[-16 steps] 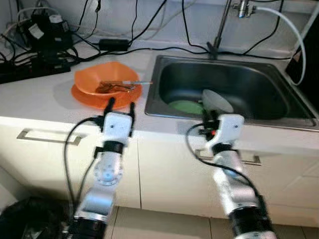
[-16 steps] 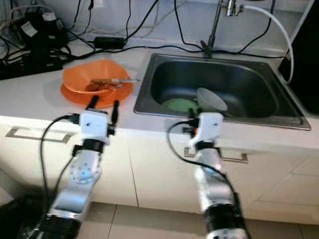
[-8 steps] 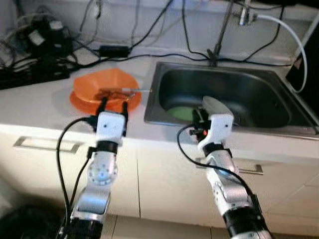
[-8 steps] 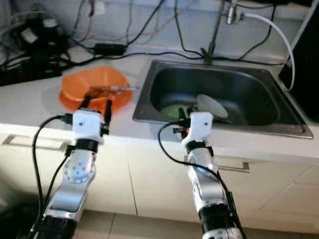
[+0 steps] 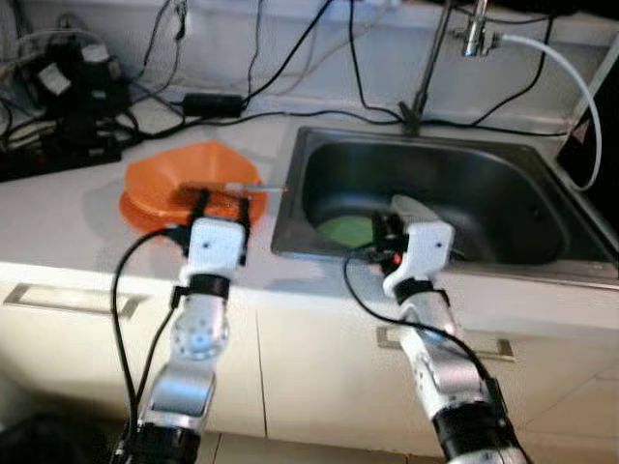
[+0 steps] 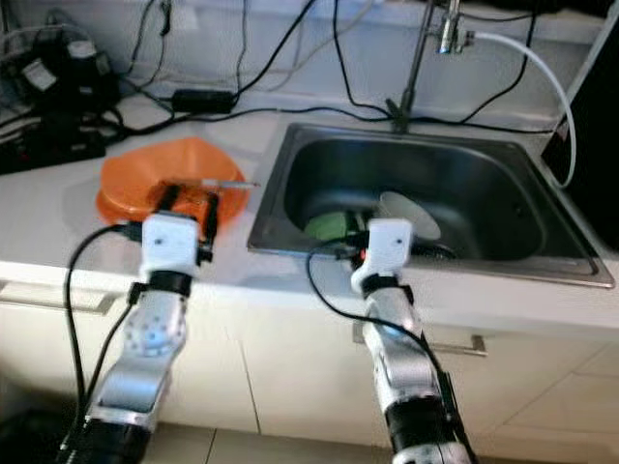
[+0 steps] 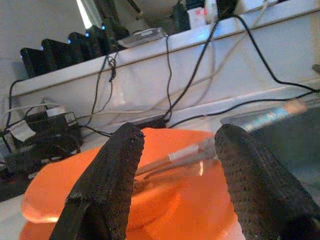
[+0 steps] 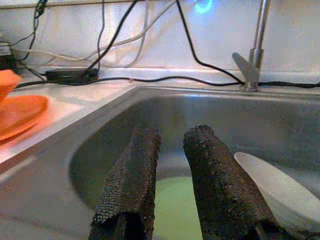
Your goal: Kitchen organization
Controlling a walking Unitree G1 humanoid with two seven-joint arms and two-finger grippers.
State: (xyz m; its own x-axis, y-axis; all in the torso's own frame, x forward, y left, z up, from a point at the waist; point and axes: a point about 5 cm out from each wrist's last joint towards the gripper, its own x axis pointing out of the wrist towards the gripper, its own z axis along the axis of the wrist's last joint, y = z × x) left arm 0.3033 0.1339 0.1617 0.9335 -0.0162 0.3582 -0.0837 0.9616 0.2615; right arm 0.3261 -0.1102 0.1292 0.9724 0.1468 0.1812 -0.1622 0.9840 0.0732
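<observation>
Head cams: I've got the left gripper [image 5: 225, 203] at the counter edge just short of the orange bowl [image 5: 169, 179], which sits on an orange plate with utensils [image 5: 237, 187] across it, and the right gripper [image 6: 360, 242] at the sink [image 6: 290, 164] rim above the green plate [image 6: 324, 225] and white dish [image 6: 411, 215]. Left wrist: fingers [image 7: 112, 175] spread wide, empty, framing the utensils across the bowl, so I'd move in and straddle them before closing. Right wrist: fingers [image 8: 132, 170] nearly together with a narrow gap, holding nothing, pointed at the green plate; I'd widen before reaching down.

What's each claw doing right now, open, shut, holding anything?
Left claw: open, holding nothing, pointed at the orange bowl.
Right claw: fingers slightly apart, holding nothing, over the front edge of the sink.
</observation>
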